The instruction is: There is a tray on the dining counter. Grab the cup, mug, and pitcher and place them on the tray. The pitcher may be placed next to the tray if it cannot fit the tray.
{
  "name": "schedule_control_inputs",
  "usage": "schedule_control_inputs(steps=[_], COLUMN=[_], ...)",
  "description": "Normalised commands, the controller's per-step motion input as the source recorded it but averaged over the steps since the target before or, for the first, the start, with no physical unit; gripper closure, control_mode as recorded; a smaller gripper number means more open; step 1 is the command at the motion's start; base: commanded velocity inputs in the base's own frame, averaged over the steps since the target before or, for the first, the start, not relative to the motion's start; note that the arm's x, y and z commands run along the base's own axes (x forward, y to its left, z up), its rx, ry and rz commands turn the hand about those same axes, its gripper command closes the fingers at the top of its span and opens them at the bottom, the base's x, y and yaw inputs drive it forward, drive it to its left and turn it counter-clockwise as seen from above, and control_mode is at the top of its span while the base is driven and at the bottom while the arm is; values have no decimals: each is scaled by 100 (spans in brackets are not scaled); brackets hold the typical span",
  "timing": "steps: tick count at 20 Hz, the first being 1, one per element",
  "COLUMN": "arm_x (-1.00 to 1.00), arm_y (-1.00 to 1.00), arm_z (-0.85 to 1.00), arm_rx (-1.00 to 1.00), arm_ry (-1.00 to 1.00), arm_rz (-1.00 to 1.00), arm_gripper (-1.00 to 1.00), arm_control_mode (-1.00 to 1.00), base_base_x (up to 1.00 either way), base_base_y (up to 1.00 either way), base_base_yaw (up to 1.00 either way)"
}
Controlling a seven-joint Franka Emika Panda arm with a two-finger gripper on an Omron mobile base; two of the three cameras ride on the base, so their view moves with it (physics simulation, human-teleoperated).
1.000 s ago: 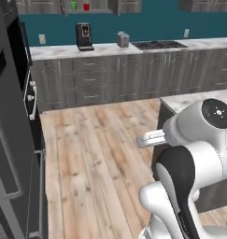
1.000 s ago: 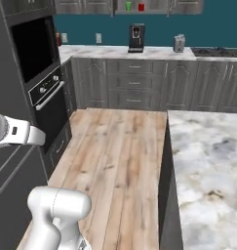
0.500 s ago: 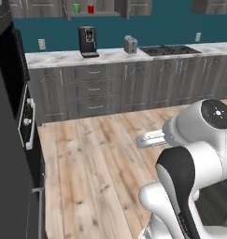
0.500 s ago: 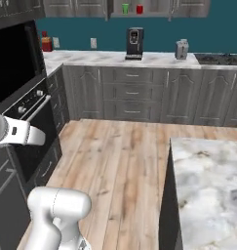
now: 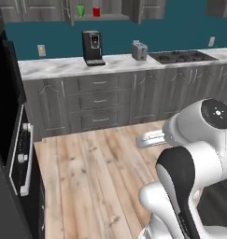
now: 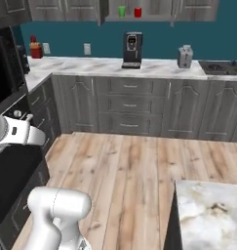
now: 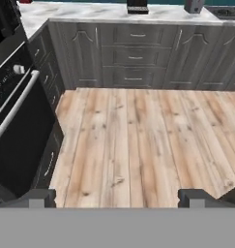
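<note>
The green cup and the red mug stand side by side on an open wall shelf above the far worktop; the right base view shows the same cup and mug. A corner of the dining counter juts in at the lower right of the right base view. The tray and the pitcher are out of view. My gripper is open with nothing between its fingertips, and it looks down over the wooden floor, far from the shelf.
Under the shelf, a black coffee machine and a toaster stand on the marbled worktop with grey drawer fronts. A cooktop lies further right. A black oven lines the left side. Bare wooden floor lies between.
The whole picture has shifted, so the base has driven: the far cabinets are nearer and the dining counter has slid toward the lower right. The gripper stays open.
</note>
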Motion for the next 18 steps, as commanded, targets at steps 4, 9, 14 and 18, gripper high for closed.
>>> schedule_control_inputs(steps=[4, 9, 14, 18], arm_x=[0, 0, 0, 0], arm_y=[0, 0, 0, 0], arm_z=[0, 0, 0, 0], arm_rx=[0, 0, 0, 0], arm_ry=[0, 0, 0, 0], arm_rz=[0, 0, 0, 0], arm_gripper=[-100, -100, -100, -100], arm_control_mode=[100, 100, 100, 100], base_base_x=[100, 100, 100, 100], base_base_y=[0, -12, -49, -73], base_base_yaw=[0, 0, -2, -8])
